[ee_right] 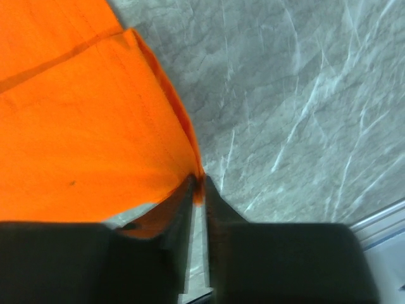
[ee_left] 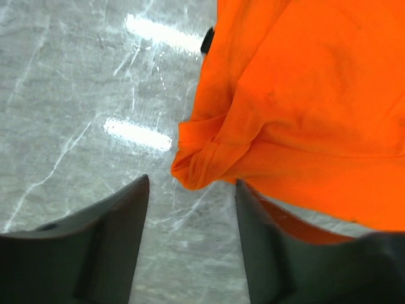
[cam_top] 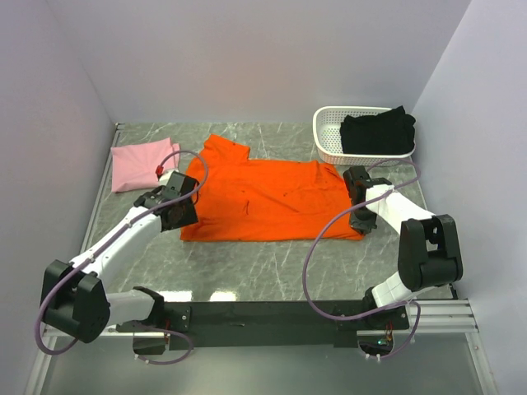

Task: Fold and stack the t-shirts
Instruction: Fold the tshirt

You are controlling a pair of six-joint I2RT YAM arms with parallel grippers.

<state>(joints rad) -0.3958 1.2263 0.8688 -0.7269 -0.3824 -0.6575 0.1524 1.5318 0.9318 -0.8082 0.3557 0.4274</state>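
The bright orange t-shirt (cam_top: 268,200) lies spread flat across the middle of the table. My left gripper (cam_top: 183,205) is open at its left edge; in the left wrist view a bunched sleeve corner (ee_left: 199,161) lies just ahead of the open jaws, untouched. My right gripper (cam_top: 360,207) is shut on the shirt's right hem; the right wrist view shows the cloth edge (ee_right: 197,183) pinched between the fingers. A folded pale pink t-shirt (cam_top: 140,164) lies at the far left. The black t-shirt (cam_top: 378,132) sits in the basket.
A white slotted basket (cam_top: 329,136) stands at the back right, holding the black shirt. White walls close in the table on the left, back and right. Cables loop from both arms over the table's near part.
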